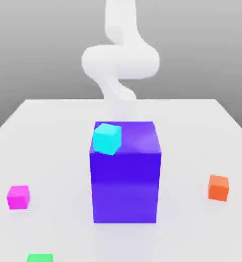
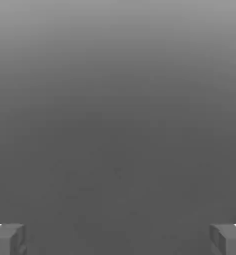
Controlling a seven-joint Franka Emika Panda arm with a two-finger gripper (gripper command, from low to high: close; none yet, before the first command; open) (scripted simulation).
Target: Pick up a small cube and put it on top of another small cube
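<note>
Green cube (image 1: 40, 258) sits nearest, magenta cube (image 1: 18, 197) beyond.

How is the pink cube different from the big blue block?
The pink cube is small, while the blue block is much bigger. The pink cube is bright pink; the blue block is deep blue-purple. The pink cube has nothing on it, but the blue block has a cyan cube on top. Both sit on the table.

Big blue block (image 1: 125, 179): smooth, glossy, plastic-looking, pale sheen on its top. Magenta cube (image 1: 18, 197) at eight o'clock from it, orange cube (image 1: 218, 188) at four: smooth, plastic-looking. Cyan cube (image 1: 107, 139), same look. Table (image 1: 194, 128): smooth, faintly glossy. Robot arm (image 1: 121, 61) at twelve: smooth, white, plastic-looking.
</note>
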